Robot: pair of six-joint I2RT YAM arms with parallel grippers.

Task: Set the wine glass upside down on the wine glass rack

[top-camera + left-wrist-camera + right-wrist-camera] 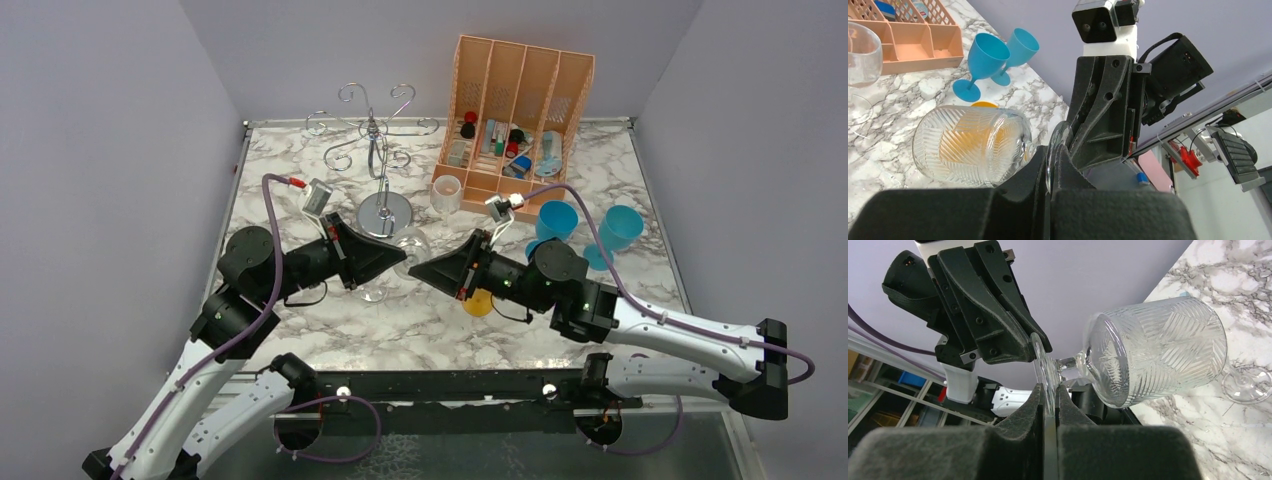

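Note:
A clear ribbed wine glass hangs on its side above the marble table, between my two grippers. My left gripper is shut on the rim of the glass's round foot, and the bowl sticks out to the left in that view. My right gripper is shut on the same foot from the opposite side, with the bowl out to the right. The silver wire wine glass rack stands behind on its disc base, nothing hanging from its arms.
An orange slotted organiser holding small items stands at the back right. Two blue goblets stand to the right, and a small clear cup sits before the organiser. Another clear glass is close by. A yellow-orange object lies under my right arm.

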